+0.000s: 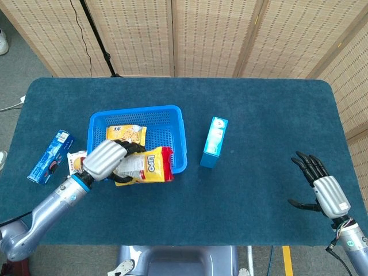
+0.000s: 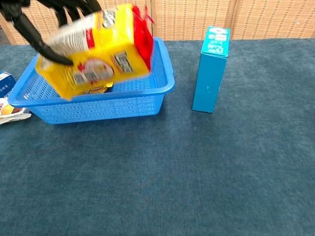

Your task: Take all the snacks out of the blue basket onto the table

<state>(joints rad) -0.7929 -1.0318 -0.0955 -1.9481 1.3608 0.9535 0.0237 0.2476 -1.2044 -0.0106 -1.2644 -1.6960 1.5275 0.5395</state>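
Note:
My left hand (image 1: pixel 105 160) grips a yellow and red snack bag (image 1: pixel 145 167) and holds it in the air over the front rim of the blue basket (image 1: pixel 176 135). In the chest view the same yellow and red snack bag (image 2: pixel 101 50) looks blurred, raised above the blue basket (image 2: pixel 165 64), with the left hand's dark fingers (image 2: pixel 42 43) around its left end. A yellow cracker packet (image 1: pixel 127 133) lies inside the basket. My right hand (image 1: pixel 325 191) hovers open near the table's front right corner, holding nothing.
An upright light blue box (image 1: pixel 214 141) stands right of the basket, seen as a light blue box (image 2: pixel 211 69) in the chest view. A blue snack box (image 1: pixel 51 156) and a small white packet (image 1: pixel 75 160) lie on the table left of the basket.

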